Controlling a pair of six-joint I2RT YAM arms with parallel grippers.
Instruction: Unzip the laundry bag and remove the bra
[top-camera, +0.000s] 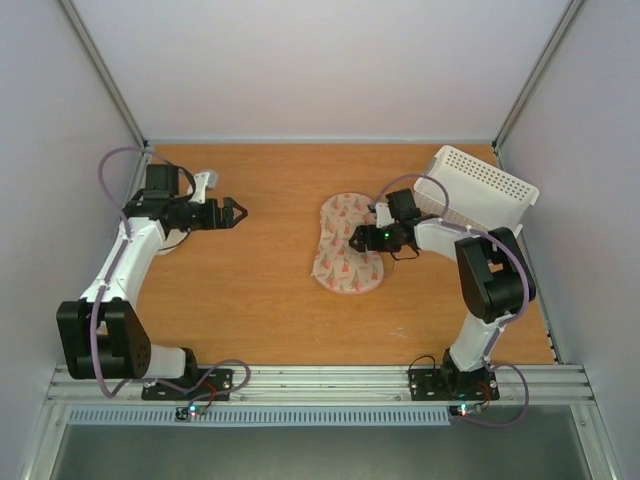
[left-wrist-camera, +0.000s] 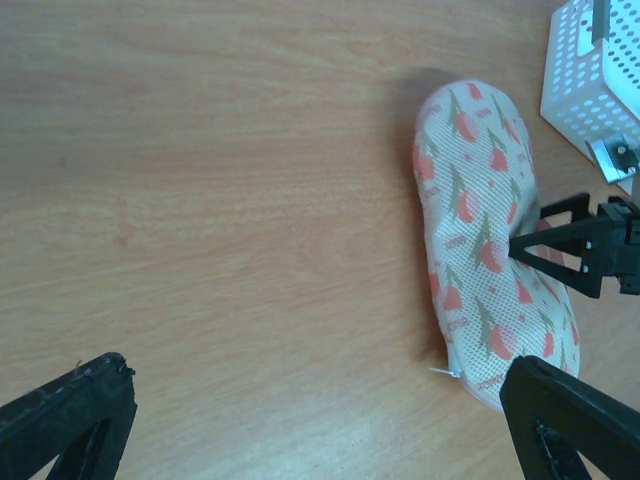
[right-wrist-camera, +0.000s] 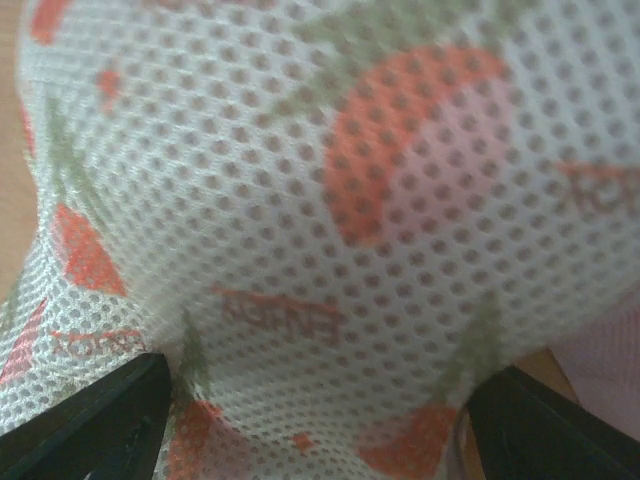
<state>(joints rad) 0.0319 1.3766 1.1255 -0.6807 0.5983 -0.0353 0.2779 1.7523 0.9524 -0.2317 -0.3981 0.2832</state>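
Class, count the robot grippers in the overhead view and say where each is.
2. The left gripper hovers over the table left of the laundry bag; the right gripper is at the bag's right edge, near the white basket.

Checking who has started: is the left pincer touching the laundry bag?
Apart. The top view shows a stretch of tabletop between the open left pincer and the laundry bag.

The right fingers sit at the laundry bag's narrow waist.
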